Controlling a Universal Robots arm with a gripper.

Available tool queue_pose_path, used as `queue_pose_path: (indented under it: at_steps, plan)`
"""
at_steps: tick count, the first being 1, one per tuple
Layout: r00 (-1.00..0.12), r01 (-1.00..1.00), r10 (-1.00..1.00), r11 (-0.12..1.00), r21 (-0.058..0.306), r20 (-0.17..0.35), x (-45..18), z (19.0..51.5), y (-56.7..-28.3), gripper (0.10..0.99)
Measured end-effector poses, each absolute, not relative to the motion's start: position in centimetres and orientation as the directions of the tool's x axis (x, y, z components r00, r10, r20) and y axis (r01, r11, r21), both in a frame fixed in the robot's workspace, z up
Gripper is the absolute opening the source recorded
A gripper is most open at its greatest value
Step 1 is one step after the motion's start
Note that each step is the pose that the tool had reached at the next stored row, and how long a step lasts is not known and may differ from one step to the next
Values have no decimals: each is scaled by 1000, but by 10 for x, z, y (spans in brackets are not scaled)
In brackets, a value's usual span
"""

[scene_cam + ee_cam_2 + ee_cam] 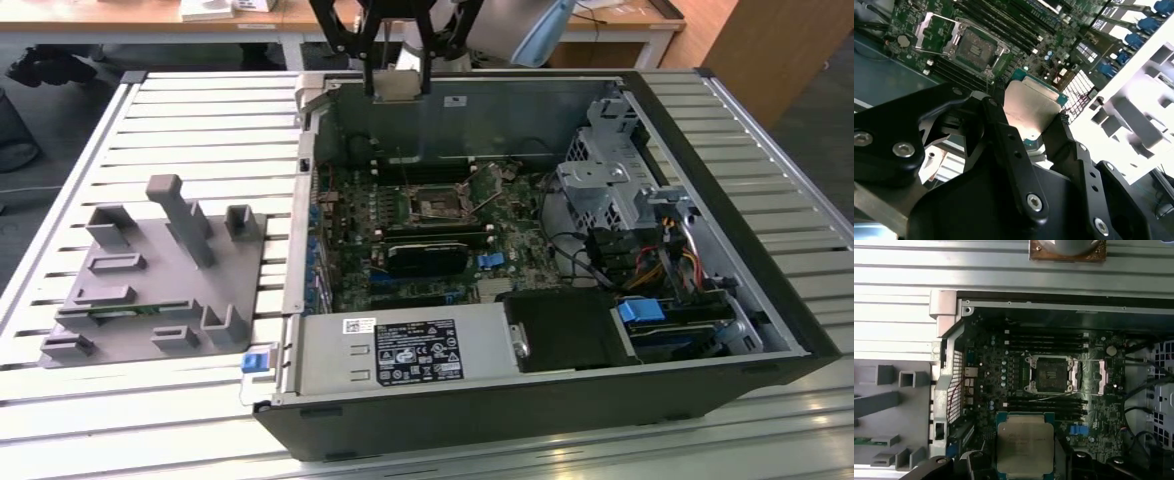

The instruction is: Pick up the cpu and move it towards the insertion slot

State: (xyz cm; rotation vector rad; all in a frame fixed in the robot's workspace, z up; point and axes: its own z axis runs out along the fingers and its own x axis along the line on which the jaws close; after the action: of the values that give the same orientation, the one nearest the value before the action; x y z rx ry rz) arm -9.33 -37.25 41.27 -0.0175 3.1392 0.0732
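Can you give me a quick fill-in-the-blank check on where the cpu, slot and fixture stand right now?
1. The gripper is shut on the ____.
2. In the exterior view, the gripper hangs above the open computer ____.
3. The insertion slot has a dark centre and holds ____ chip.
4. The grey fixture plate lies to the exterior view's ____ of the case.

Missing words: cpu; case; no; left

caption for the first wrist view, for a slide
Gripper holding the cpu above the open computer case, with the insertion slot on the motherboard beyond.
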Motion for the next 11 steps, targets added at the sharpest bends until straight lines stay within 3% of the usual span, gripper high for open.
queue_pose_path:
  at_steps: [11]
  plan:
    - [-1000,-11,-11,999,47,-1,-72,406,-341,545]
